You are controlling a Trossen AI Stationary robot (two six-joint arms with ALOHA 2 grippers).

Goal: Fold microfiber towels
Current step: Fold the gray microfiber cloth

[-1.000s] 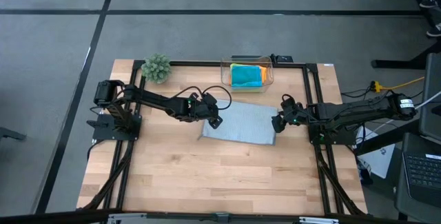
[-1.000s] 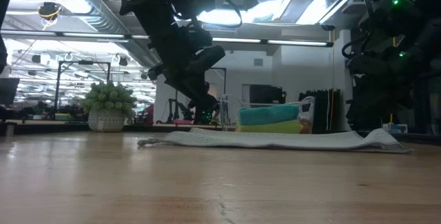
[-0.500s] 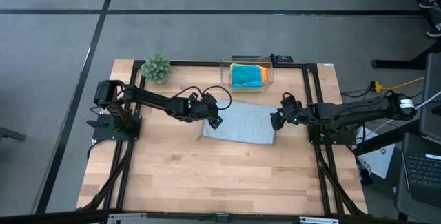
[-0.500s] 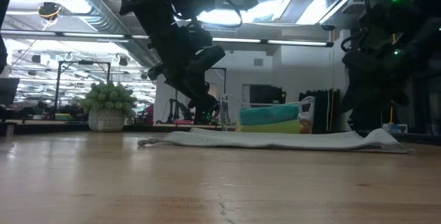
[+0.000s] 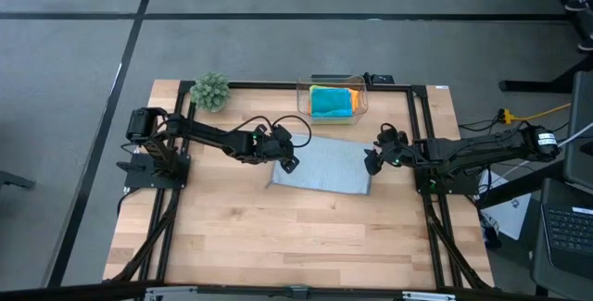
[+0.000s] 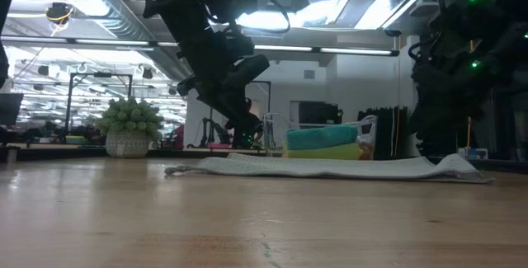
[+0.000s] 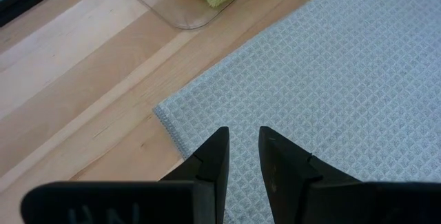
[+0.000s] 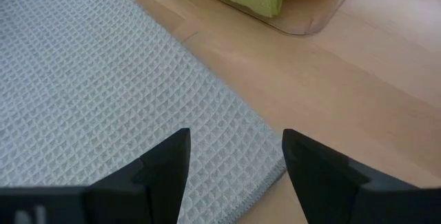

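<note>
Left gripper [image 7: 242, 156], narrowly parted, and right gripper [image 8: 236, 156], spread wide, hover over corners of the grey towel [image 5: 321, 165]. Neither holds cloth. A shallow pinch would likely slip, skewing the fold.

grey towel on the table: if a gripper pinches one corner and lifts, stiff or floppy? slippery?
Likely floppy: the grey towel lies flat on the table with a rumpled edge in the low view, so it should drape. Probably light, being thin. Its waffle weave looks grippy, not slick.
</note>
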